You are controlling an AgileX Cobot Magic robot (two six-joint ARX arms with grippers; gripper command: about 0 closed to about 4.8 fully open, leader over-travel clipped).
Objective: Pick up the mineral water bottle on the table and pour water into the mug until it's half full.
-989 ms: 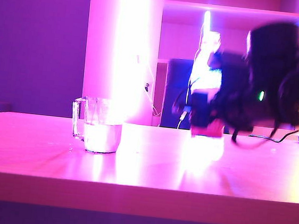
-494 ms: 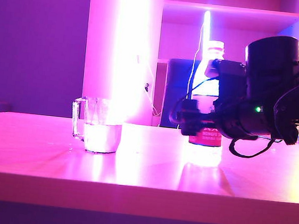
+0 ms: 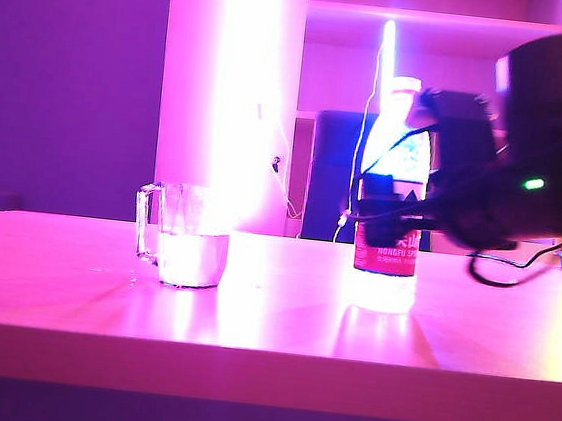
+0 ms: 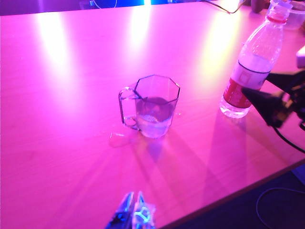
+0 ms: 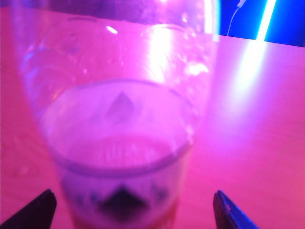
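The mineral water bottle (image 3: 395, 182) stands upright on the table, white cap on, red label low down; it also shows in the left wrist view (image 4: 251, 64) and fills the right wrist view (image 5: 119, 119). My right gripper (image 3: 386, 220) is open, its two dark fingertips (image 5: 229, 212) wide apart on either side of the bottle with gaps showing. The clear glass mug (image 3: 183, 235) stands to the left with water (image 3: 193, 259) in its lower part, handle to the left. My left gripper (image 4: 132, 210) hangs shut over the table's near edge, well short of the mug (image 4: 155, 102).
A very bright light column (image 3: 238, 95) glares behind the mug. A dark chair (image 3: 330, 175) and shelves stand behind the table. A black cable (image 3: 516, 270) loops at the right. The table's front edge (image 3: 266, 355) runs across the view.
The bottle was set down upright and the right gripper opened off it. The right arm has shifted a little right. Mug and left arm unchanged.
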